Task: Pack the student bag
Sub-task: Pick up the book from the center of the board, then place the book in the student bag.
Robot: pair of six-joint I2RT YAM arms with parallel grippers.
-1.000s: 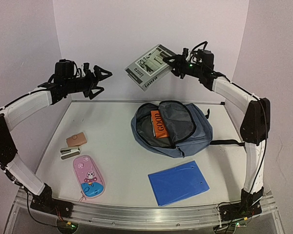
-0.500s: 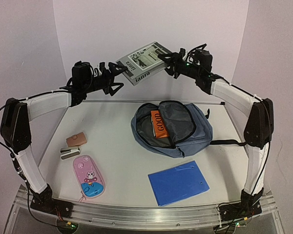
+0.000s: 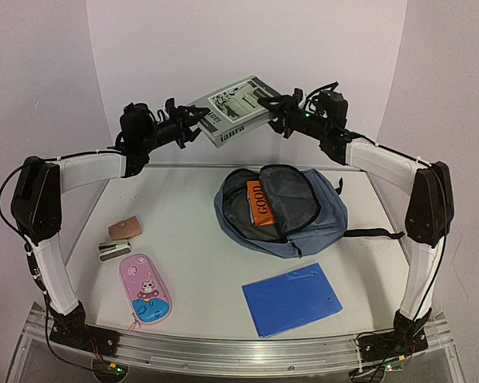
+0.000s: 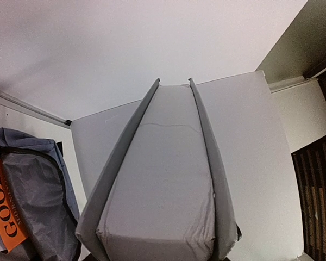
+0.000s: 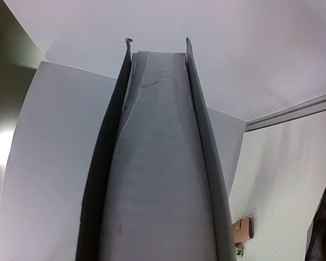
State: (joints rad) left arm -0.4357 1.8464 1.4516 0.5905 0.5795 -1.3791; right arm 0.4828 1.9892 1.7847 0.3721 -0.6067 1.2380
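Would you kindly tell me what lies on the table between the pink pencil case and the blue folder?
Nothing; the top view shows bare table between the pencil case and folder.

A white table (image 3: 191, 231) stood inside a plain white enclosure made of a back wall (image 3: 247, 40), a left panel (image 3: 32, 88) and a right panel (image 3: 455, 88), all evenly lit, with only soft shadows. A metal rail (image 3: 239, 349) ran along the table's near edge, and a thin metal strip (image 5: 293, 111) lined a joint where tabletop met wall. Beyond the panels the room was dimmer: the left wrist view caught dark wooden slats (image 4: 318, 196), the right wrist view a round glare of light (image 5: 2, 147).
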